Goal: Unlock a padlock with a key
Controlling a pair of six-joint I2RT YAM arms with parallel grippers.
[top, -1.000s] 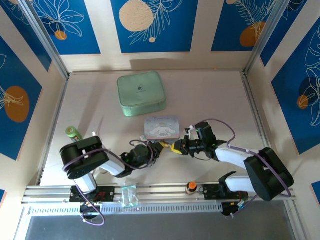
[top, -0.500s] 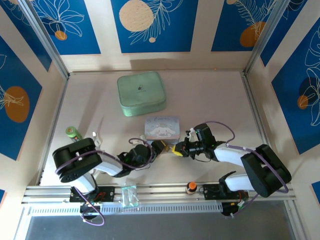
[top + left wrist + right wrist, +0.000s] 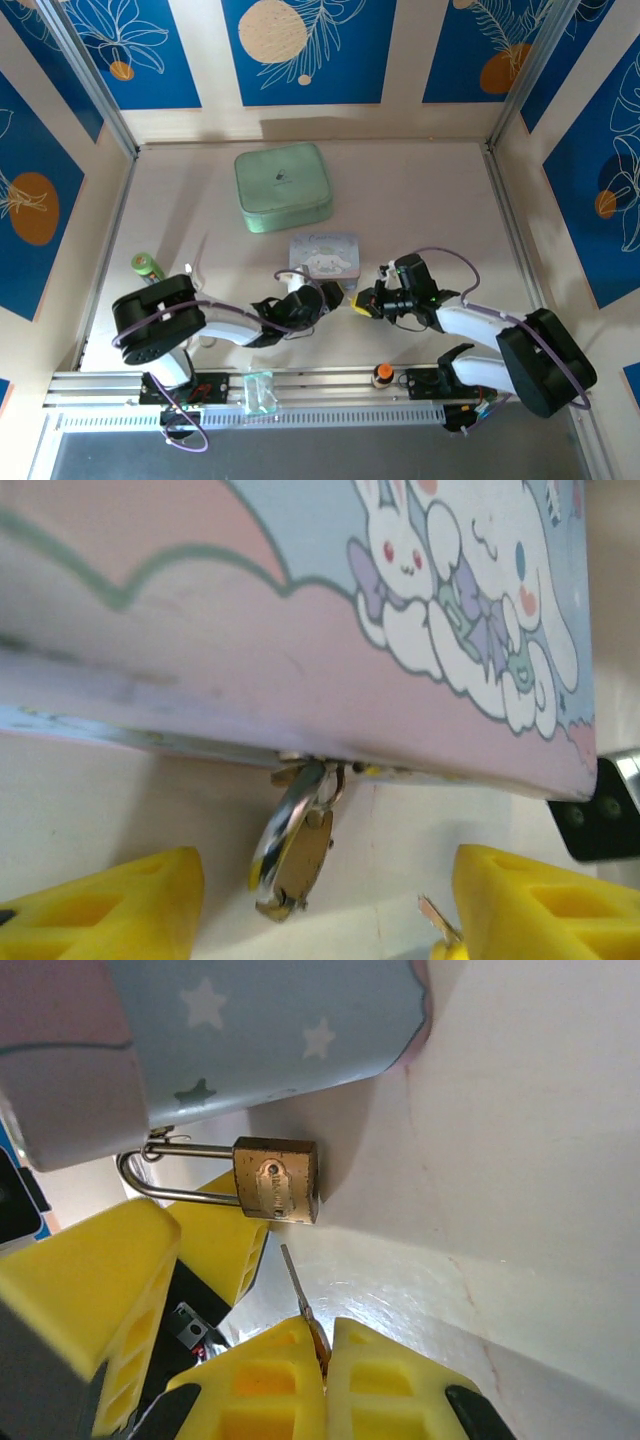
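Tiny brass padlock [image 3: 277, 1192] w/ thin silver U shackle: shackle looks seated in the body & is hooked thru a small loop on the edge of the pastel box [image 3: 270, 1030], body lying sideways just off the box. Thin pale metal key [image 3: 299, 1300] is pinched btw the closed yellow fingers of the right gripper [image 3: 325, 1345]. Its tip points toward the brass body, just short of it.

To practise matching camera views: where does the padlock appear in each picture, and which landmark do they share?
Top external: too small to pick out; look at the cartoon box, near edge.
Left wrist: padlock lower centre, hanging under the box.
Right wrist: padlock left of centre, shackle pointing left.
Shared landmark: the cartoon box.
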